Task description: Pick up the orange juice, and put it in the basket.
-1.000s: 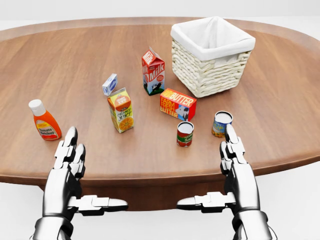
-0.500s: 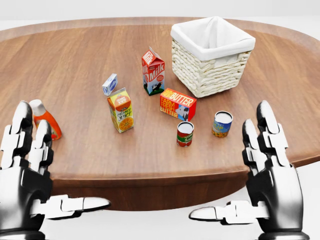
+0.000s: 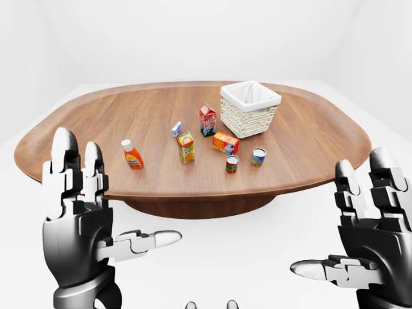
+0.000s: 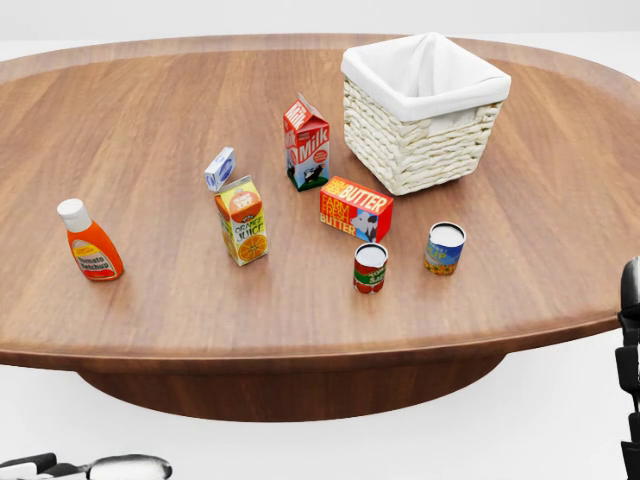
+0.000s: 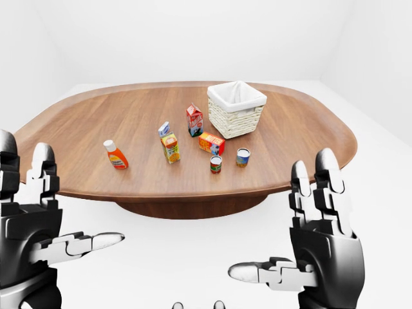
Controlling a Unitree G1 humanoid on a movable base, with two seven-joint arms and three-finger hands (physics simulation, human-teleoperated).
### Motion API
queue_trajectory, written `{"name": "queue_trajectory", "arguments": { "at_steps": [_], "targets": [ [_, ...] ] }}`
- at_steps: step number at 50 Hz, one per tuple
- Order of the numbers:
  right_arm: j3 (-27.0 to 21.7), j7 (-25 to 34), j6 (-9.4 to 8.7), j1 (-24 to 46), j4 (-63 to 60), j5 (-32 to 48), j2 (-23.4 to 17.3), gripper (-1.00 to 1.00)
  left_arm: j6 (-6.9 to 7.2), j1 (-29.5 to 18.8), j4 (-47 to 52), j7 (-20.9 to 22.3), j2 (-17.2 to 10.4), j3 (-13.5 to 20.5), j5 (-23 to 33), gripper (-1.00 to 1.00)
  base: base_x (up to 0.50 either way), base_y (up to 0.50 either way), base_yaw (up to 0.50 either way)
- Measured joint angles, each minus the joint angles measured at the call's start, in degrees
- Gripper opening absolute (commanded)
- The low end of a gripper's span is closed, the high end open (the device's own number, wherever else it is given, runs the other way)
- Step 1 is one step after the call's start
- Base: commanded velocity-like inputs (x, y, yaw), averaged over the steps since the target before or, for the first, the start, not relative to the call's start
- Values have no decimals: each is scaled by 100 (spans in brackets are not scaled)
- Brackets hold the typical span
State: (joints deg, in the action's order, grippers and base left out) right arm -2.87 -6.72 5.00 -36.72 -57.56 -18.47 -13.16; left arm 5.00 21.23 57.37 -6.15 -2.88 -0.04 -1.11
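Meanwhile orange juice (image 4: 242, 220) stands well apart from open left hand (image 3: 80, 212) and right hand (image 5: 322, 241).

Oval wooden table (image 4: 130, 120), bearing basket (image 4: 425, 125), milk (image 4: 307, 143), butter (image 4: 355, 209), juice (image 4: 242, 220), ketchup (image 4: 88, 241), two cans (image 4: 370, 268), small carton (image 4: 219, 169).

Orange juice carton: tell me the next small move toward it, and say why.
Probably bring the left hand forward over the table edge toward the orange juice. Both hands hang open short of the table, the right hand too, holding nothing, and the carton stands upright, nearer the view's left, with space around it.
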Motion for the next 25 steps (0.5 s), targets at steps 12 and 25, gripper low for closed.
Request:
{"name": "queue_trajectory", "arguments": {
  "at_steps": [12, 25],
  "targets": [
    [77, -196, 0, -129, -170, -86, -200, 100, 0, 54, 184, 110, 128, -140, 303, 100, 0, 0, 0],
    [245, -163, 0, -15, -226, -22, -256, 100, 0, 75, 245, 242, 258, -211, 485, 100, 38, -31, 0]
  ]
}}
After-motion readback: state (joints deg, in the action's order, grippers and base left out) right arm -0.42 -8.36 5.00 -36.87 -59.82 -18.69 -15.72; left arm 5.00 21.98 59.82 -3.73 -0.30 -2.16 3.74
